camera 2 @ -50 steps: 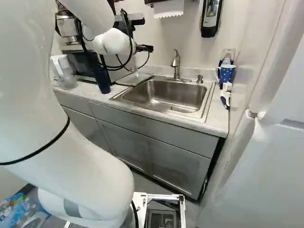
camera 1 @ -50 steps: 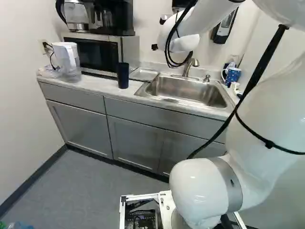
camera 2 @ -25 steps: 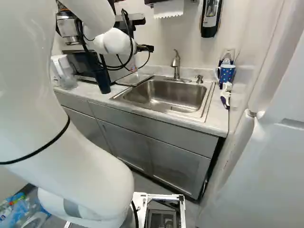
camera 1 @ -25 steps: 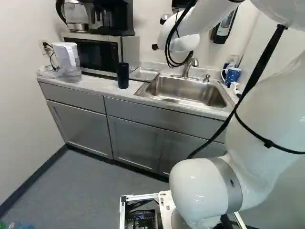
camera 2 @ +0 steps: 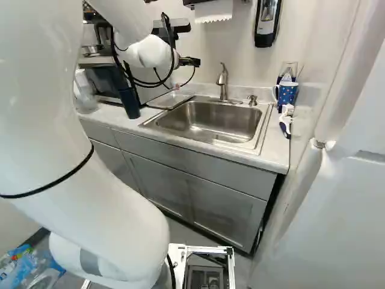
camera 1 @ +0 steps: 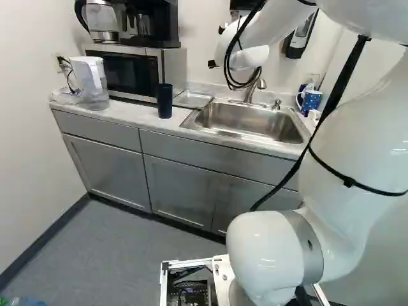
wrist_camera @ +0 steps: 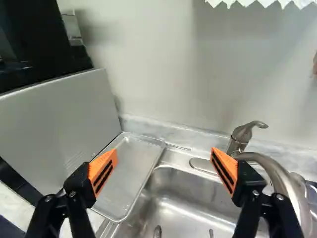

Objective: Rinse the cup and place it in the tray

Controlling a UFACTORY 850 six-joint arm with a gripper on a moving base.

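In the right base view my gripper (camera 2: 176,87) shows only as a small orange bit behind the cables, over the counter near the sink's back left corner. The wrist view has the gripper (wrist_camera: 164,154) open, nothing between its orange pads. Beneath and ahead of it lie the shallow metal tray (wrist_camera: 132,171) and the sink (wrist_camera: 181,201). A tall dark blue cup (camera 1: 164,101) stands upright on the counter, left of the sink and in front of the tray, apart from the gripper. The curved faucet (wrist_camera: 272,166) rises beside one finger.
A microwave (camera 1: 127,71) with a coffee maker and kettle on top stands behind the cup. A clear pitcher (camera 1: 89,81) is at the counter's left end. Right of the sink are a dotted blue mug (camera 2: 287,94) and a brush (camera 2: 286,123). A soap dispenser (camera 2: 266,23) hangs above.
The arm has swung slightly to the right in the right base view, carrying the open gripper with it. Base, cup and tray have not moved.
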